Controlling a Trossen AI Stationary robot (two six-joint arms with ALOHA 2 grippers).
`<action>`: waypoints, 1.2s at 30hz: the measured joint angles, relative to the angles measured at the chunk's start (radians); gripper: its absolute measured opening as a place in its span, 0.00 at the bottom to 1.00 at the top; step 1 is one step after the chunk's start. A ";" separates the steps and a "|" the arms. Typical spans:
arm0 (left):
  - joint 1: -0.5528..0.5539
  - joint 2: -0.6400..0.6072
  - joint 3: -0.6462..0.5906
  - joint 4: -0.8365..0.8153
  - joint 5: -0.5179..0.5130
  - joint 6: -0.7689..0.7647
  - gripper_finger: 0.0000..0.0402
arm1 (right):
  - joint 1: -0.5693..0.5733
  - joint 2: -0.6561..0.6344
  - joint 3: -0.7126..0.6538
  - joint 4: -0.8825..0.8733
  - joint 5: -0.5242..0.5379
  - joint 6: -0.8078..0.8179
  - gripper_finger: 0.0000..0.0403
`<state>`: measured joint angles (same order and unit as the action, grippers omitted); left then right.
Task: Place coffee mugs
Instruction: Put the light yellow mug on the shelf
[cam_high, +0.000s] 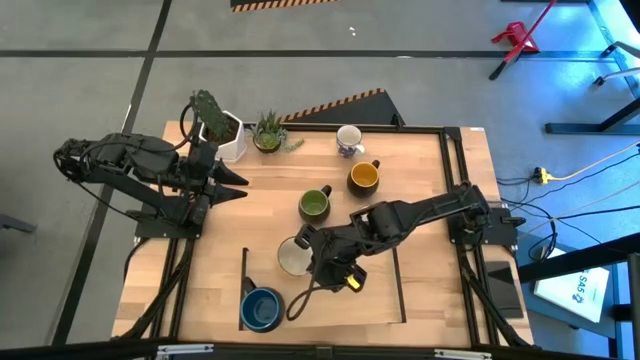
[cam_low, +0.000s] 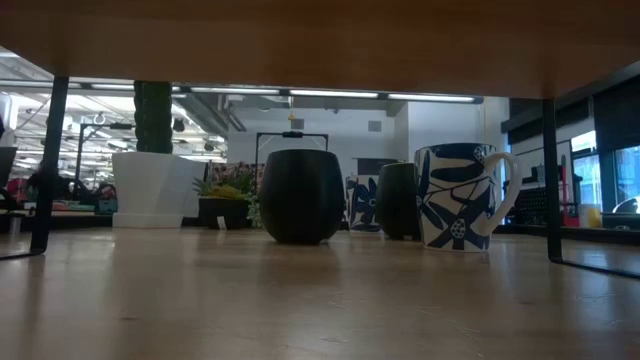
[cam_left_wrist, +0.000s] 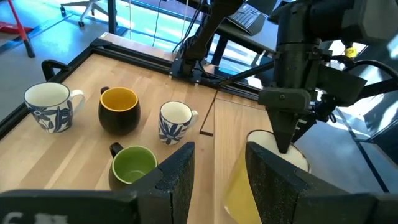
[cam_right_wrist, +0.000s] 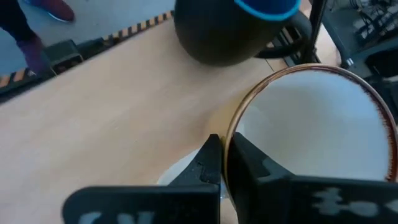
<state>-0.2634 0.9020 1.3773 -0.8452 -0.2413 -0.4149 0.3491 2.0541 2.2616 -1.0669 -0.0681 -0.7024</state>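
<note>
The cream-white ceramic mug (cam_high: 294, 257) is at the raised wooden shelf above the front middle of the tabletop (cam_high: 420, 200), and my right end effector (cam_high: 312, 252) is clamped on its rim, one finger inside the bowl and one outside. The dark mug with a blue inside (cam_high: 262, 309) sits just beyond it toward the front edge. Behind are the green-lined mug (cam_high: 314, 205), the yellow-lined mug (cam_high: 363, 177) and a white mug with blue pattern (cam_high: 349, 139). My left end effector (cam_high: 238, 187) hovers at the left with its fingers narrowly parted, holding nothing.
</note>
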 joint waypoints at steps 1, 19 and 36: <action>0.000 0.000 0.000 0.000 0.000 0.000 0.34 | 0.000 0.000 0.000 0.000 -0.004 0.003 0.00; 0.000 0.000 0.000 0.000 0.000 0.000 0.34 | 0.004 0.010 0.000 -0.015 -0.049 0.034 0.00; 0.000 0.000 0.000 0.000 0.000 0.000 0.34 | 0.004 0.010 0.000 -0.028 -0.060 0.043 0.13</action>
<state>-0.2634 0.9024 1.3773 -0.8448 -0.2417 -0.4152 0.3531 2.0636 2.2616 -1.0948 -0.1285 -0.6590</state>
